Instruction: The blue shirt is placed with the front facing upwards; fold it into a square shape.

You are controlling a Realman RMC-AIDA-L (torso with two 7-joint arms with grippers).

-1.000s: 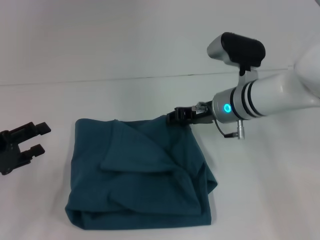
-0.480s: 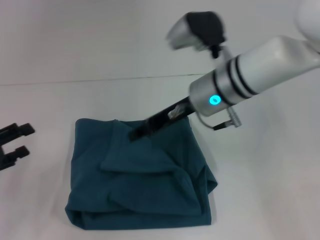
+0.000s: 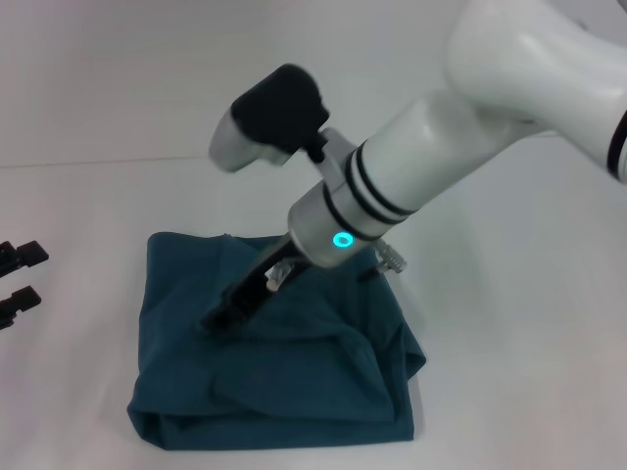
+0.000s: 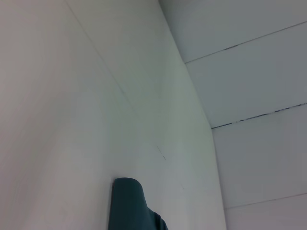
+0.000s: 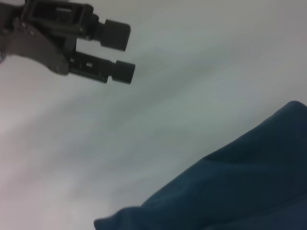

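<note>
The dark teal-blue cotton shirt [image 3: 284, 352] lies folded in a soft, creased rough square on the white bench [image 3: 509, 392], right gripper [image 3: 217, 318] above it (finger state indiscernible), left gripper [image 3: 20, 277] open at the bench's left edge.

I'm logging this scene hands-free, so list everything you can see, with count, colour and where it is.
blue shirt: one, dark teal-blue, folded into a rough rumpled square, lying mid-table in front of the robot.
table: one, white, under everything.
right gripper: one, black on a white arm, reaching across over the shirt's left part, tips just above the cloth.
left gripper: one, black, at the table's left edge, off the shirt, fingers apart and empty.
</note>
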